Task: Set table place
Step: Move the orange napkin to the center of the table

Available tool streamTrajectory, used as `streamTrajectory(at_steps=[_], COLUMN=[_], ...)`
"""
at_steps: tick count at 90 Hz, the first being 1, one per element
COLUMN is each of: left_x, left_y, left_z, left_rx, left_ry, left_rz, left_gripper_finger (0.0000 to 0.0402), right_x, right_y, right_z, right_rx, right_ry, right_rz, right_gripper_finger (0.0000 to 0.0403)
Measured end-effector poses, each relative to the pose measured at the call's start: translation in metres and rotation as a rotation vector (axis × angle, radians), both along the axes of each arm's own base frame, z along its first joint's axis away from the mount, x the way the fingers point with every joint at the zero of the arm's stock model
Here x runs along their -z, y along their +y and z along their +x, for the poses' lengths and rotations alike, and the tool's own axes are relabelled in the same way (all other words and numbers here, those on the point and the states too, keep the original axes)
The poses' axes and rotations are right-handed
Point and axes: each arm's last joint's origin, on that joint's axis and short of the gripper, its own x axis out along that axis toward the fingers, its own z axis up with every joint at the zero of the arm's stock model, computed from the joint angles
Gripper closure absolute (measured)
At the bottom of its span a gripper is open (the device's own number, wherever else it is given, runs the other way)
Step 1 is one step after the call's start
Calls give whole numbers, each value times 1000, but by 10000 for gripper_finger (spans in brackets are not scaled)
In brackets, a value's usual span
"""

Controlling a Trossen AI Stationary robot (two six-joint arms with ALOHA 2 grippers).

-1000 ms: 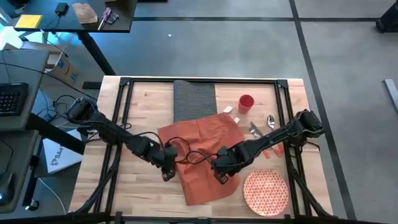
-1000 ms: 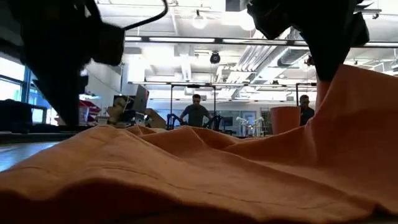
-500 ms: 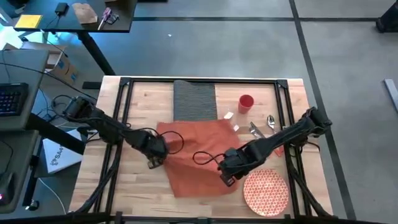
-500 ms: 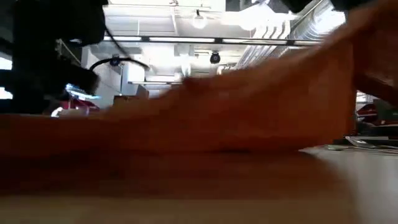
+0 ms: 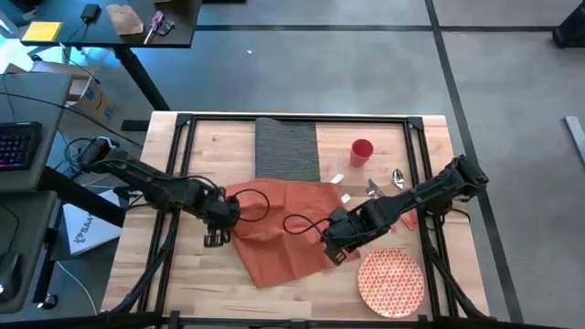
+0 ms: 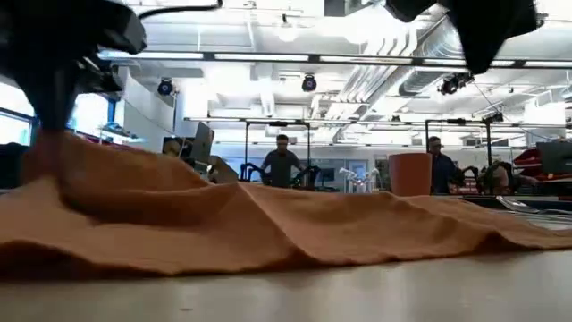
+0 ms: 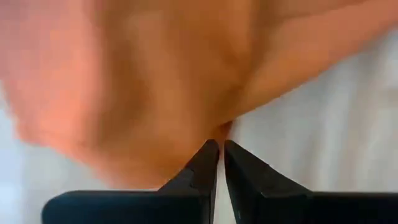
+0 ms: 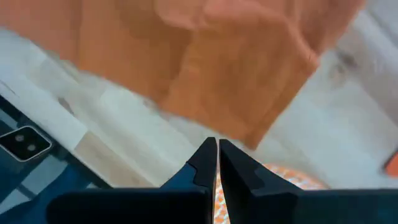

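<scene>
Loosely rumpled, orange napkin [image 5: 288, 228] lies spread beside patterned plate [image 5: 391, 282].

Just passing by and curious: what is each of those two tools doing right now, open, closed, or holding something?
Left tool: closed, pinching an edge of the orange napkin.
Right tool: closed, holding nothing, just off the napkin's other side, beside the plate.
</scene>
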Motion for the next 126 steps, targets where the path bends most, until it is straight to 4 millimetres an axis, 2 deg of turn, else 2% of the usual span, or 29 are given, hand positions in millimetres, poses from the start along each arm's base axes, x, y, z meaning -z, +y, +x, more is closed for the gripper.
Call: streamTrajectory(at_steps=[13,22,32,45,60,73,83,94,100,110,126], left_x=[-3,1,10,17,14,10,9,7,7,8,9], left_y=[-43,-65,-82,-99,-109,-114,-116,-116,-114,-111,-104], left_z=[6,8,11,12,8,6,6,9,11,13,23], left_rx=[124,60,-70,-122,-131,-139,-133,-148,-175,-250,-315], left_ry=[-186,-260,-262,-236,-234,-244,-254,-292,-322,-397,-487], left_rz=[-131,-153,-198,-291,-371,-425,-437,-441,-415,-353,-272], left_gripper_finger=[365,355,344,335,335,335,335,335,335,331,305], right_x=[-1,3,24,62,94,118,135,133,123,93,42], right_y=[-1,11,24,36,47,48,49,48,42,33,5], right_z=[5,6,-1,-14,-16,-13,-8,1,8,25,49], right_rx=[-144,-313,-509,-766,-990,-991,-994,-943,-857,-712,-491], right_ry=[-84,-157,-170,-221,-393,-376,-338,-321,-303,-316,-341], right_rz=[-82,-114,-84,-143,-223,-298,-322,-305,-292,-269,-150], right_gripper_finger=[330,288,254,225,223,244,279,352,389,397,403])
